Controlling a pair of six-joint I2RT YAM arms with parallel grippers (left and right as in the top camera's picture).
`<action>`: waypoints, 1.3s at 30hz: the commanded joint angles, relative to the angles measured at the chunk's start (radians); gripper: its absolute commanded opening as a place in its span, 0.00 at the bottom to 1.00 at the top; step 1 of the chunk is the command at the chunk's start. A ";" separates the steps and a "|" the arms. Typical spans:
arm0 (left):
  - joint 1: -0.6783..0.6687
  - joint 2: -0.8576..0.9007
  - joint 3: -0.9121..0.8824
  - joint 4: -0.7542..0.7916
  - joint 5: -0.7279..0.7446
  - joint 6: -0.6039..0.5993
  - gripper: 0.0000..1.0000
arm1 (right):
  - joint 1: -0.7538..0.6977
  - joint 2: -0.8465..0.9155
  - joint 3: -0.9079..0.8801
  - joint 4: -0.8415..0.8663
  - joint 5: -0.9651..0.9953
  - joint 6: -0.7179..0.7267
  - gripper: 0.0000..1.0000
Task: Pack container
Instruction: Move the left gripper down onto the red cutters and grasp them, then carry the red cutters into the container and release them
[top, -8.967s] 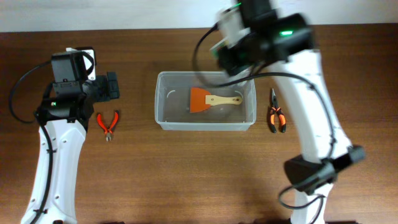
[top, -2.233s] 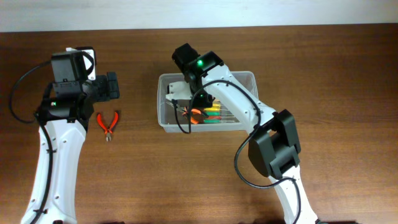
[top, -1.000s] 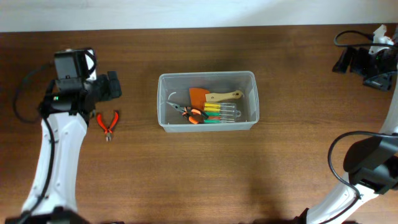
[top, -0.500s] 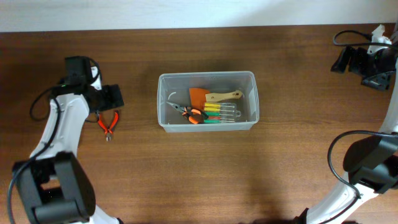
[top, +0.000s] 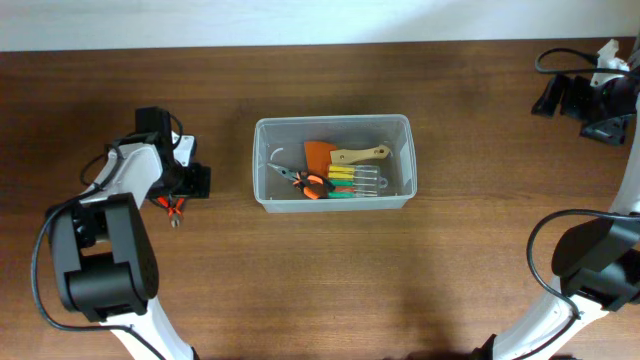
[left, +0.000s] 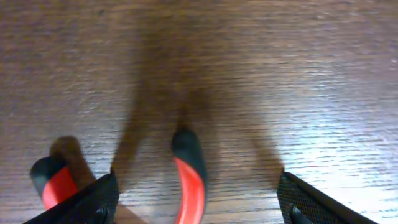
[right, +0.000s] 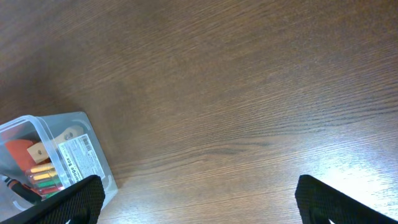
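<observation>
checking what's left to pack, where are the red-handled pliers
In the overhead view the red-handled pliers lie on the wooden table left of the clear plastic container, beneath the open fingers of the left gripper.

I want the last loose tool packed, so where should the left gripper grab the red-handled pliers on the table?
Probably from straight above, since the pliers lie flat. Close across both handles near the pivot, where they converge; further out they splay, and only one handle tip sits between the fingers of the open left gripper.
</observation>
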 joint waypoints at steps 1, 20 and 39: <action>-0.010 0.025 0.009 0.001 -0.014 0.046 0.80 | 0.005 0.011 0.006 0.003 -0.013 0.006 0.99; -0.010 0.027 0.009 -0.020 -0.014 0.011 0.12 | 0.005 0.011 0.006 0.003 -0.012 0.006 0.99; -0.072 -0.018 0.562 -0.292 0.040 0.169 0.02 | 0.005 0.011 0.006 0.003 -0.012 0.006 0.98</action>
